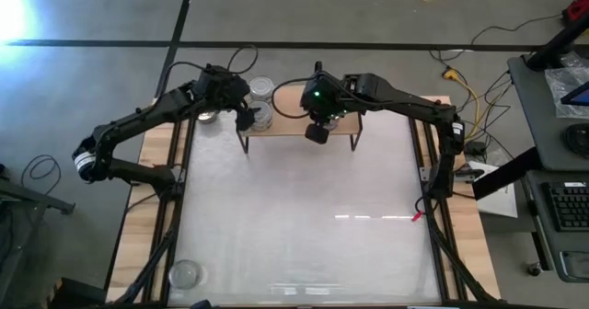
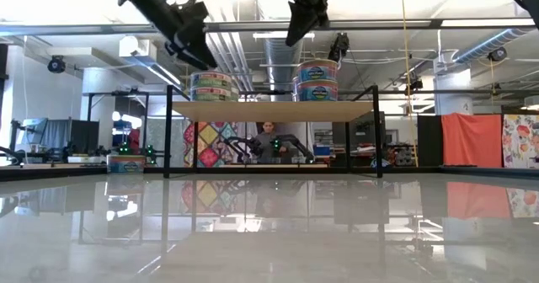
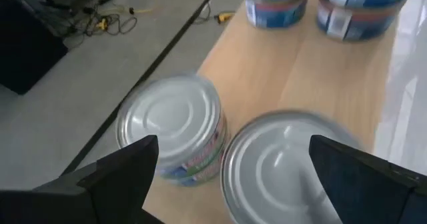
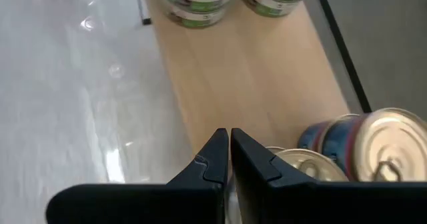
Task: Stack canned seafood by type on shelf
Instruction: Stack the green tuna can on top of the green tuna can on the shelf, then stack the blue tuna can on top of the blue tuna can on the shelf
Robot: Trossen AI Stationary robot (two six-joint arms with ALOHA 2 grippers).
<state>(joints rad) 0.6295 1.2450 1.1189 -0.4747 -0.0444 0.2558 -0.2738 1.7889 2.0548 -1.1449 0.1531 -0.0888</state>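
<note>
High view is showing the left hand (image 1: 245,116) hanging released over the silver-topped tins (image 1: 261,102) at the left end of the shelf (image 1: 285,127). Its fingers (image 3: 120,174) are straddling one silver tin (image 3: 283,164), not touching. Right hand (image 4: 229,159) is hovering clenched, empty, above the gold-topped tins (image 4: 390,144) at the shelf's other end.

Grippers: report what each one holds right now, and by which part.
Nothing is held. The left gripper hangs open above a silver-topped can on the shelf, not touching it. The right gripper is shut and empty over the shelf.
</note>
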